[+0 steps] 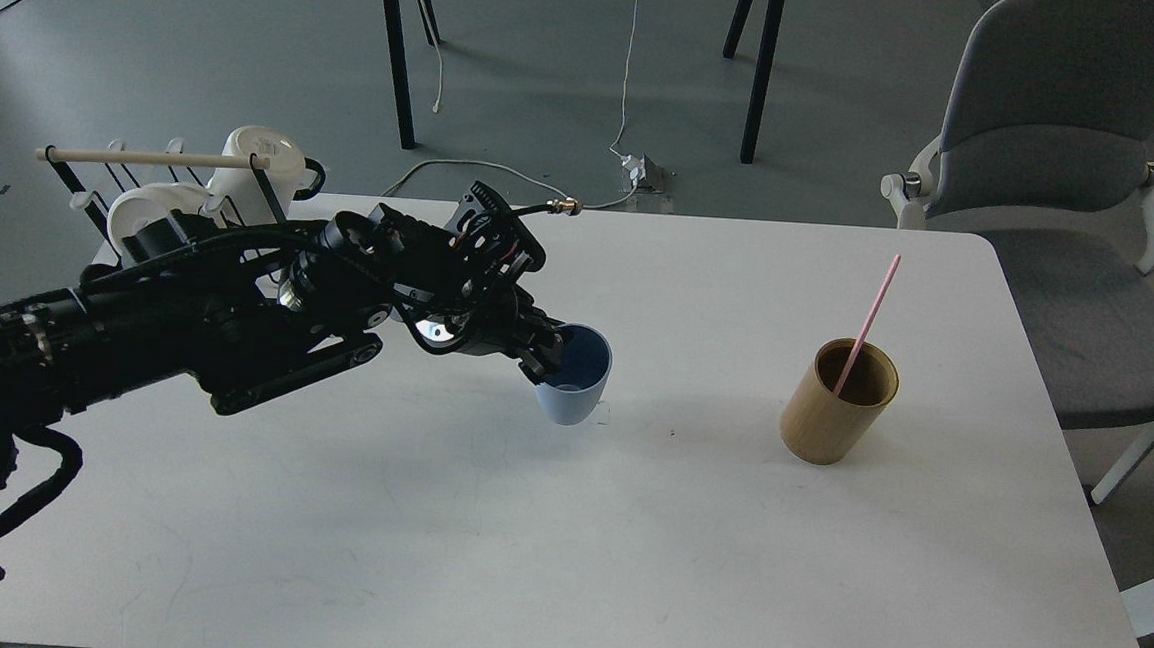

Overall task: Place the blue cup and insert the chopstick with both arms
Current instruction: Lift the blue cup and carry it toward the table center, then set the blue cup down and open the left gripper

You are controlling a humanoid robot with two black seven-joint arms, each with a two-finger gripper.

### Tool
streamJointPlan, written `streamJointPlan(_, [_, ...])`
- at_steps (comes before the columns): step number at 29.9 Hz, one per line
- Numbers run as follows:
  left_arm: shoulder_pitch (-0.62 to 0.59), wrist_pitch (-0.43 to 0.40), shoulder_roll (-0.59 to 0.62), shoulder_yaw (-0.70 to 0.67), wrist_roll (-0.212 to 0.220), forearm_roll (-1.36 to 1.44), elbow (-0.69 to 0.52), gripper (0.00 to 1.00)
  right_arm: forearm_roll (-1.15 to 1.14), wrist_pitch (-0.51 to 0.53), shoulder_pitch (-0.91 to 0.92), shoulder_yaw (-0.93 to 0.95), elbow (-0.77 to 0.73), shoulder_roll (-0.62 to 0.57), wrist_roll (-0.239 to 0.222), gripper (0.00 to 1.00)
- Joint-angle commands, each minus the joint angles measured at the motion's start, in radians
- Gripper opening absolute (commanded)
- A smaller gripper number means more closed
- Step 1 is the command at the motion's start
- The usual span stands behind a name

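My left gripper (547, 354) is shut on the left rim of the blue cup (573, 389), which stands upright near the middle of the white table (564, 544), at or just above its surface. A bamboo holder (839, 402) stands to the right with one pink chopstick (867, 325) leaning out of it. My right gripper is out of view.
A cup rack with a wooden bar (151, 157) and white cups (261, 159) stands at the table's back left corner. A grey chair (1059, 143) is beyond the right edge. Black table legs and cables lie on the floor behind.
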Motion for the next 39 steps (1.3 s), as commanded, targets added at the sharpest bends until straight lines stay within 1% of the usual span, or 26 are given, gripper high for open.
streamJointPlan(1, [0.007,0.000,-0.009,-0.001,0.000,0.000,0.009,0.06,0.000,0.000,-0.001,0.000,0.002,0.003,0.000,0.99])
streamJointPlan(11, [0.030,0.000,-0.040,-0.002,0.002,0.003,0.011,0.09,0.000,0.000,-0.004,0.000,0.000,0.000,0.000,0.99])
streamJointPlan(22, [0.021,0.000,-0.027,-0.008,0.000,-0.006,0.005,0.23,0.000,0.000,-0.010,0.000,0.000,0.000,0.000,0.99])
streamJointPlan(25, [0.018,0.000,-0.021,-0.018,-0.004,-0.009,-0.004,0.32,0.000,0.000,-0.010,0.000,-0.001,-0.002,0.000,0.99])
streamJointPlan(27, [0.017,0.000,-0.017,-0.040,-0.010,-0.026,-0.006,0.40,0.000,0.000,-0.010,0.000,-0.001,-0.002,0.000,0.99])
streamJointPlan(28, [0.017,0.000,-0.012,-0.069,-0.010,-0.049,-0.006,0.48,0.000,0.000,-0.012,-0.002,-0.001,-0.003,0.000,0.99])
streamJointPlan(29, [0.017,0.000,-0.006,-0.110,-0.012,-0.083,-0.006,0.60,0.000,0.000,-0.012,-0.002,0.000,-0.006,-0.001,0.99])
streamJointPlan(30, [0.018,0.000,-0.003,-0.156,-0.012,-0.124,-0.004,0.78,0.000,0.000,-0.012,-0.003,0.002,-0.012,-0.004,0.99])
streamJointPlan(31, [0.020,0.000,-0.001,-0.197,-0.010,-0.166,-0.003,0.91,-0.003,0.000,-0.012,-0.011,0.005,-0.020,-0.007,0.99])
streamJointPlan(32, [0.026,0.000,0.000,-0.246,-0.010,-0.218,0.000,0.98,-0.012,0.000,-0.013,-0.018,0.008,-0.029,-0.010,0.99])
streamJointPlan(34, [0.033,0.000,0.006,-0.325,-0.012,-0.328,0.011,0.99,-0.020,0.000,-0.016,-0.046,0.012,-0.048,-0.017,0.99])
streamJointPlan(37, [0.036,0.007,0.020,-0.391,-0.015,-0.512,0.046,0.99,-0.037,0.000,-0.016,-0.118,0.031,-0.086,-0.021,0.99])
streamJointPlan(39, [0.035,0.065,0.039,-0.417,-0.018,-0.644,0.084,0.99,-0.037,0.000,-0.018,-0.149,0.080,-0.135,-0.021,0.99])
